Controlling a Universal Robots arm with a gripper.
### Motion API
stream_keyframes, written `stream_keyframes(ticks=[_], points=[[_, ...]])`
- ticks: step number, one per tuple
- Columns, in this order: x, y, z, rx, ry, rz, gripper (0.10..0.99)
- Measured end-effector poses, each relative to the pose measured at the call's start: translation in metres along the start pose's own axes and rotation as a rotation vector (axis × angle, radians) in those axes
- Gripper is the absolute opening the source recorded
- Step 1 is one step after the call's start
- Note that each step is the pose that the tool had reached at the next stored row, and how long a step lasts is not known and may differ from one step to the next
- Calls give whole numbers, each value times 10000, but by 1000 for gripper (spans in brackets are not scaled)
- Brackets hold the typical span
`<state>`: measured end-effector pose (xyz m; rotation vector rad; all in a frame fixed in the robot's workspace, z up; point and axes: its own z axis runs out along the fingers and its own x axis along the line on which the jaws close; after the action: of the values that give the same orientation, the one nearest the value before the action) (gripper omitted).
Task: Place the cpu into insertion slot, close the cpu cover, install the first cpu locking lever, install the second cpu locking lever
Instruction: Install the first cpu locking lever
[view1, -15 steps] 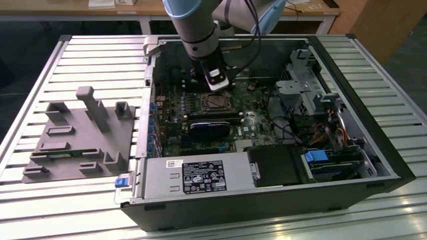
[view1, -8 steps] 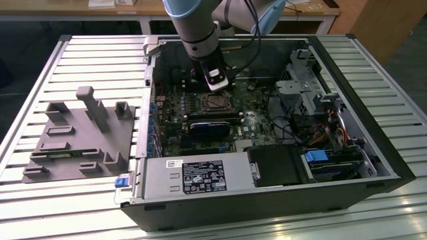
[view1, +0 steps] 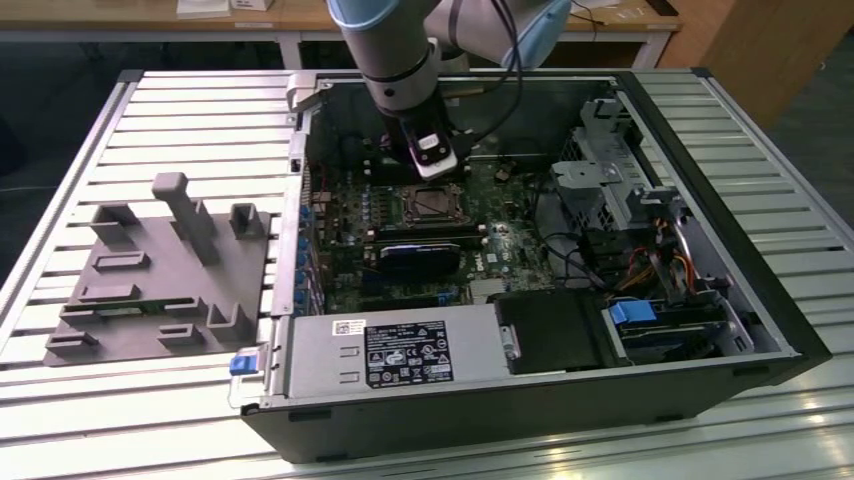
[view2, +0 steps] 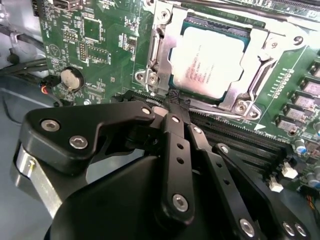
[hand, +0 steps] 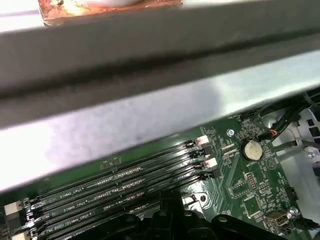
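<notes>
EXTERIOR VIEW, LEFT TO RIGHT: A grey fixture (view1: 160, 270) sits on the slatted table (view1: 80, 420) at 9 o'clock of the opened computer case (view1: 534, 425). Near the case's centre, the cpu (view2: 207, 60) lies seated in the insertion slot (view1: 406, 202) on the green board. The cpu cover (view2: 161, 50) appears folded flat around it, and in the second wrist view the chip's pale top shows through the cut-out. The first two steps look done; whether either locking lever is latched cannot be told.

The arm drops almost vertically into the case from 12 o'clock. Its gripper (view2: 176, 98) is poised low over the board, with the socket just at its 6 o'clock in the exterior view. The jaws are drawn together to a narrow tip with nothing visibly between them. That tip is at the cover's edge, on the side facing the memory slots (hand: 125, 185). A drive cage (view1: 614, 180) stands at 3 o'clock of the socket.
</notes>
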<state>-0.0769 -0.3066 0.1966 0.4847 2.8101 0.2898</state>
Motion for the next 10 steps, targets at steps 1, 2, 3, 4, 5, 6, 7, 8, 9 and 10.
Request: stream_keyframes(ticks=[1,2,3,4,5,6,7,8,9,10], points=[[-4,4,-17,-1,0,0,102],[-8,8,-32,-2,0,1,102],[-11,11,-44,-4,1,2,102],[-13,14,-55,-8,2,3,102],[-16,16,-64,-9,3,3,102],[-17,17,-67,-10,3,3,102],[-17,17,-67,-12,2,4,102],[-17,18,-67,-14,2,4,102],[-17,18,-69,-12,2,4,102],[-17,18,-70,-9,3,3,102]])
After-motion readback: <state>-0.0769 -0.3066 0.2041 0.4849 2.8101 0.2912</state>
